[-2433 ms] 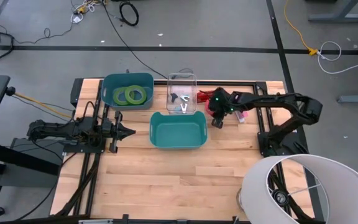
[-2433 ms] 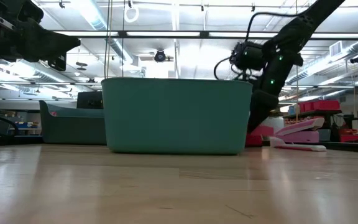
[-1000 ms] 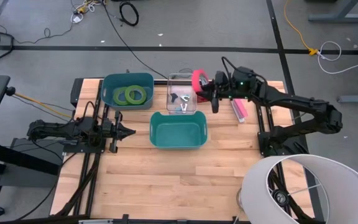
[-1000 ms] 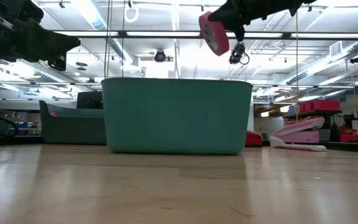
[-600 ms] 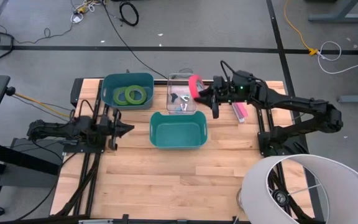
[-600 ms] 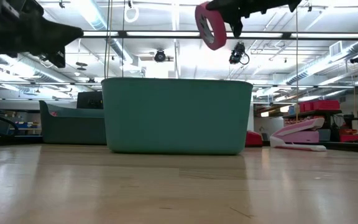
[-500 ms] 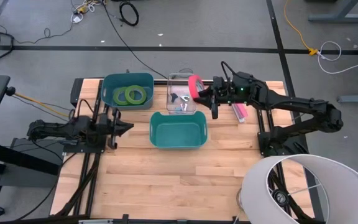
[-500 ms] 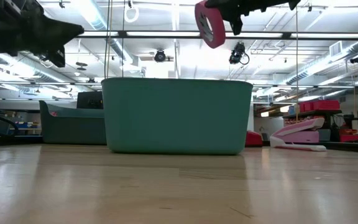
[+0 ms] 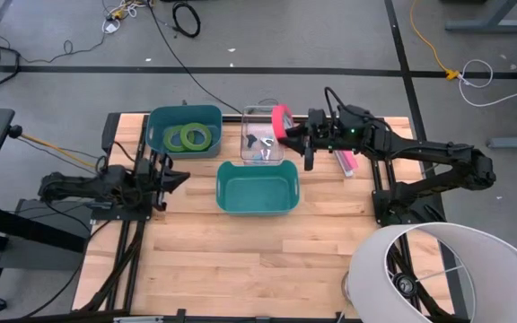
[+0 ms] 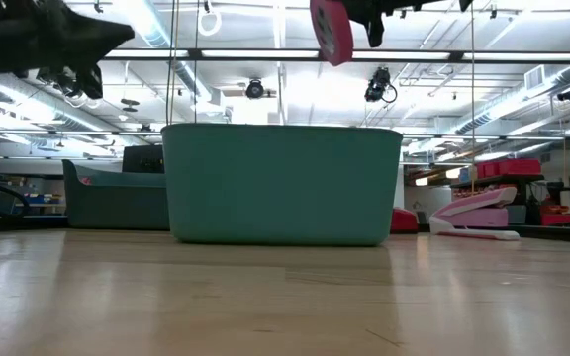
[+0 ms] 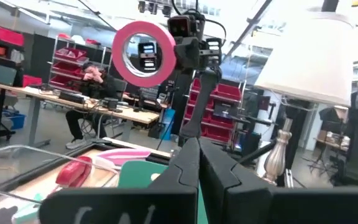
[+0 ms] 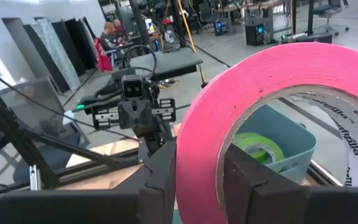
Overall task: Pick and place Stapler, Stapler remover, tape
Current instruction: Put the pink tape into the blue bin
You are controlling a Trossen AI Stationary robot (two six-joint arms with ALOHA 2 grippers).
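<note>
The right hand (image 9: 296, 135) is clamped on the pink tape roll (image 9: 281, 121), its two dark fingers (image 12: 160, 171) pinching the roll's wall from inside and outside. The roll stands on edge, held up in the air above the right side of the clear bin (image 9: 263, 135) at the far middle of the tabletop (image 9: 240, 260). From table height the roll (image 10: 331, 28) hangs well above the rim of the teal bin (image 10: 282, 183), which sits just in front of the clear one. Seen from the left arm's side, the roll (image 11: 144, 52) faces across the table with its open centre showing.

Inside the clear bin lie a small dark item and a few white and light-blue ones. To the left of it stands a darker blue-green bin (image 9: 184, 132) holding two green tape rolls (image 9: 189, 137) lying flat, side by side and overlapping. To the right of the right hand, a pink stapler (image 9: 345, 161) lies on the tabletop; from table height it (image 10: 473, 210) rests with its top raised at an angle.

The left hand (image 9: 173, 178) hovers near the left edge of the tabletop, its fingers together and pointing toward the teal bin. A white lampshade (image 9: 447, 274) stands at the near right corner. A person (image 11: 89, 93) sits at a desk in the room beyond.
</note>
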